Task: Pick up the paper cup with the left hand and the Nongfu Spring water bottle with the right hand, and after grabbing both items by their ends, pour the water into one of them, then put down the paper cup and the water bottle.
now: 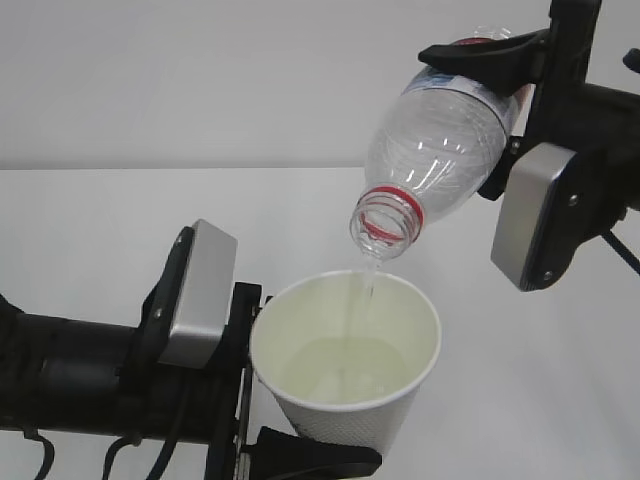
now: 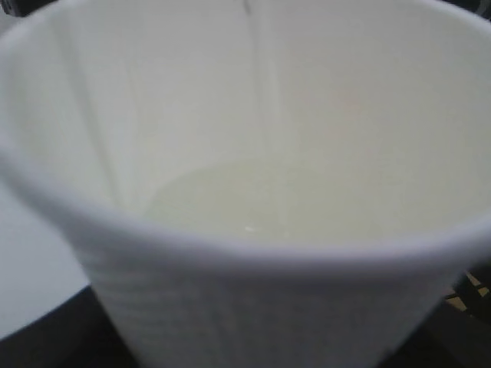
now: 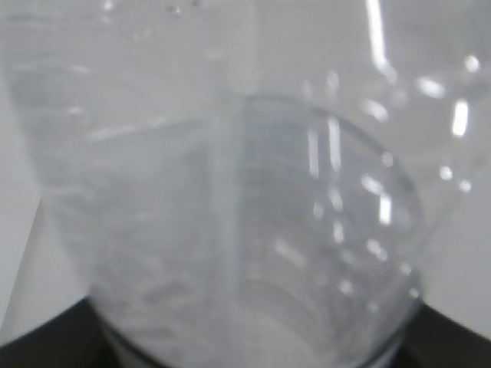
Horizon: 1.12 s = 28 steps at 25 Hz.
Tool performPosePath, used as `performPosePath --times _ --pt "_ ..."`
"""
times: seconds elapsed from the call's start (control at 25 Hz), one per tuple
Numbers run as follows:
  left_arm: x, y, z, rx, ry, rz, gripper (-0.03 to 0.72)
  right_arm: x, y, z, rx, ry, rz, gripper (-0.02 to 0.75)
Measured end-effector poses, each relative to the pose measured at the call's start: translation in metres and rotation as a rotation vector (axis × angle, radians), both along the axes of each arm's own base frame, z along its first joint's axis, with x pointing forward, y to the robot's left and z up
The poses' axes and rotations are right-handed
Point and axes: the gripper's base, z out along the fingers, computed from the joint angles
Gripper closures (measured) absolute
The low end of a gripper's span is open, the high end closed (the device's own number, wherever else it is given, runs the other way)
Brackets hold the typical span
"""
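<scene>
Exterior view: the Nongfu Spring water bottle (image 1: 435,150), clear ribbed plastic with a red neck ring and no cap, is tipped mouth-down above the paper cup (image 1: 345,365). A thin stream of water (image 1: 368,285) runs from the mouth into the cup, whose cream inside holds a shallow pool. The right end effector (image 1: 500,110) grasps the bottle near its base; the left end effector (image 1: 265,400) grasps the white cup low on its wall, above the white worktop (image 1: 80,230). Left wrist view: cup rim and interior fill the frame, the stream dropping to the pooled water. Right wrist view: blurred ribbed bottle wall, close up, between dark finger edges.
</scene>
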Motion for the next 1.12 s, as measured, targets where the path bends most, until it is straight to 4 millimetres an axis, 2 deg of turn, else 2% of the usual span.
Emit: performPosePath --times 1.12 --pt "0.0 0.0 0.0 0.0 0.0 0.0 0.144 -0.0001 0.0001 0.0001 -0.009 -0.011 0.001 0.29"
